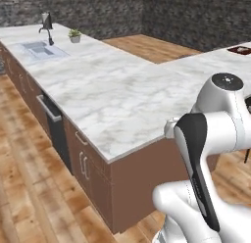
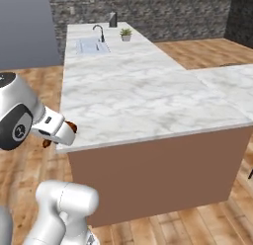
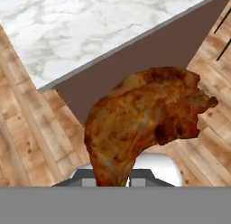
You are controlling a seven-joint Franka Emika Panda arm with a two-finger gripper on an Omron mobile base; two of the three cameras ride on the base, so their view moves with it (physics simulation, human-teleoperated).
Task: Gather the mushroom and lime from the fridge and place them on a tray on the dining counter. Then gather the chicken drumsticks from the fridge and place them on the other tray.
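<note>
A browned chicken drumstick (image 3: 144,123) takes up the middle of the hand view, its narrow end running down to where the fingertips are covered. My gripper (image 2: 58,133) is shut on it, held off the counter's near left corner above the wood floor. In the right base view, brown bits of the chicken drumstick (image 2: 71,125) stick out beside the white hand. A dark tray (image 1: 240,50) lies far off on the right part of the dining counter (image 1: 112,95). The mushroom, the lime and the fridge are out of view.
The L-shaped marble counter (image 2: 138,101) has a brown cabinet base (image 2: 158,175). A sink (image 1: 39,50) with a dark faucet and a small potted plant (image 1: 74,36) stand at its far end. Dark thin legs (image 3: 223,24) stand on the floor by the counter's side.
</note>
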